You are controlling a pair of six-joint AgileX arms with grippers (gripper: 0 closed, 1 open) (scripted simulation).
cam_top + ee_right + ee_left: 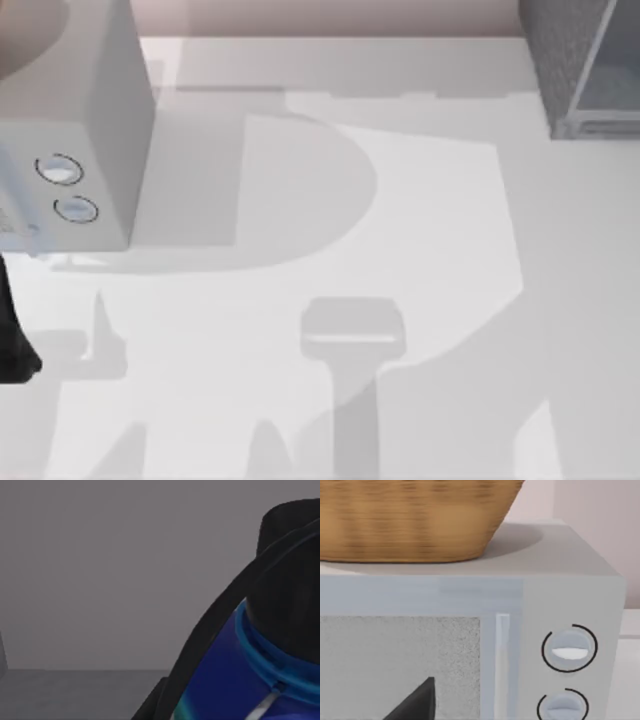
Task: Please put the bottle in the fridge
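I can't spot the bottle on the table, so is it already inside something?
Probably inside. The right wrist view shows the bottle, black-capped, with plain dark-grey walls behind and a dark finger across it. Whether that is the fridge, cannot tell.

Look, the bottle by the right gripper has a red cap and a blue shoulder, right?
Not quite. The right wrist view shows the bottle with a blue shoulder, but its round cap is black, not red.
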